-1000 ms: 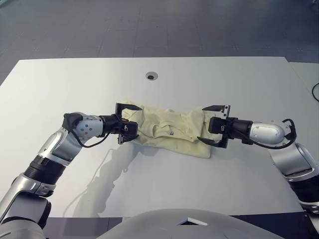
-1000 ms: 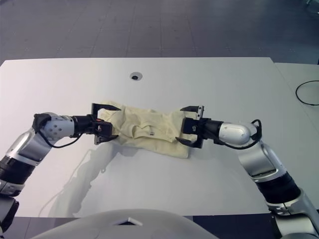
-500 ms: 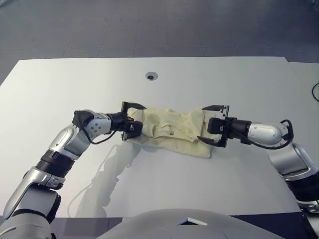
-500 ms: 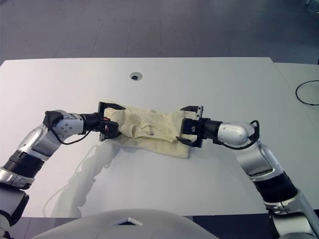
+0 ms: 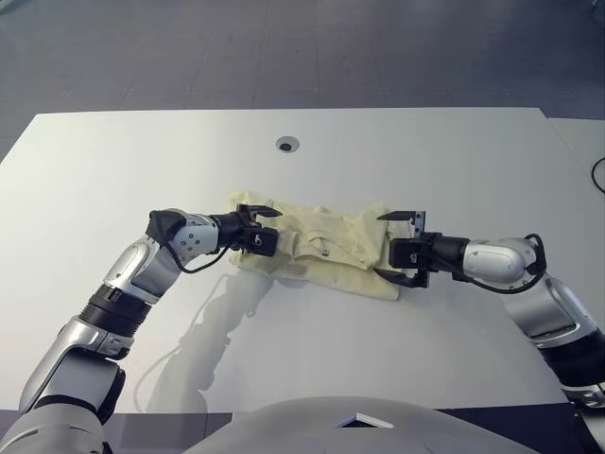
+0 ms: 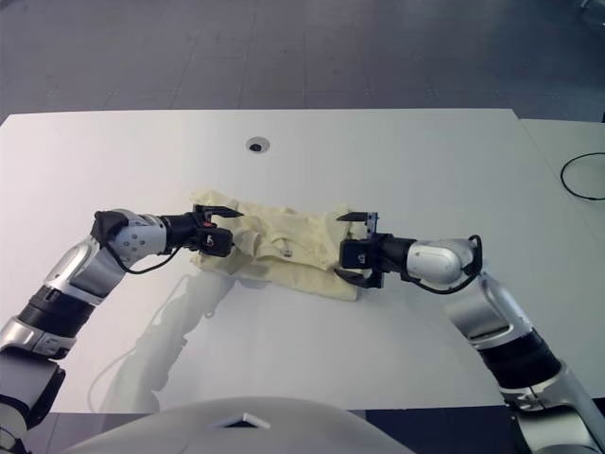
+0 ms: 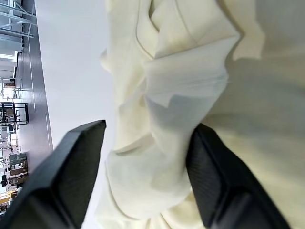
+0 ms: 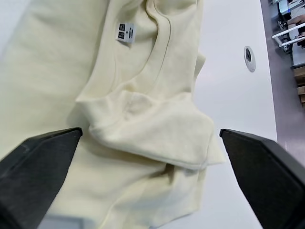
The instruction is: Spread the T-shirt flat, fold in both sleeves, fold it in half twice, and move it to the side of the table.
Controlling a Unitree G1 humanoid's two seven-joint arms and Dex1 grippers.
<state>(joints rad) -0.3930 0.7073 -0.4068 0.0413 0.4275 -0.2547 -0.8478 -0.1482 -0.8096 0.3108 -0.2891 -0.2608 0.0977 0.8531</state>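
A pale yellow T-shirt [image 5: 331,248] lies crumpled in a long bunch at the middle of the white table [image 5: 425,151]. My left gripper [image 5: 267,231] sits at the shirt's left end, its fingers [image 7: 76,176] closing around a bunched fold of cloth [image 7: 190,95]. At the shirt's right end, my right gripper [image 5: 378,244] stands open, one finger beyond the cloth and one on the near side. In the right wrist view, the neck opening and its label [image 8: 125,32] show between the wide-spread fingers [image 8: 38,167].
A small round hole [image 5: 286,144] sits in the table behind the shirt. A black cable [image 6: 581,175] lies on the neighbouring surface at the far right. Bare tabletop surrounds the shirt on all sides.
My left gripper slid right onto the shirt's left end and its fingers narrowed on the cloth. The right gripper dipped slightly over the right end, staying open.
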